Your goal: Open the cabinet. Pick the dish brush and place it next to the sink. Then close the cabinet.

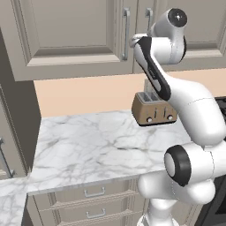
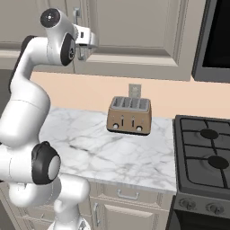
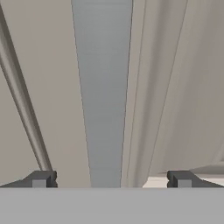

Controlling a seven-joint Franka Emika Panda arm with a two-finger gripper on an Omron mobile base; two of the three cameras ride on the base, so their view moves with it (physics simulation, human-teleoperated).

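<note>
Reaching up at the cabinet (image 1: 70, 35), the gripper (image 3: 111, 179) has its two dark fingertips (image 3: 40, 179) spread wide apart with a door handle between them, pressed in close to the door fronts. In the hand view a broad silver bar handle (image 3: 103, 87) runs through the middle of the gap between the tips, and the dark seam between the doors slants past the left tip. From the left base view the hand is at the right door's handle (image 1: 126, 33). Both doors are shut, so the dish brush is presumably inside and hidden. The handle is a stiff, smooth metal rod fixed to a rigid door; it will not give, but it could slip if pinched off-centre, so the sound hold is across its middle with the bar squarely between the pads. The door should swing on its hinge with modest resistance, calling for a curved pull, not a straight one. Below, the toaster (image 2: 130, 116) stands on the marble counter (image 2: 112, 152), clear of the door's swing.
</note>
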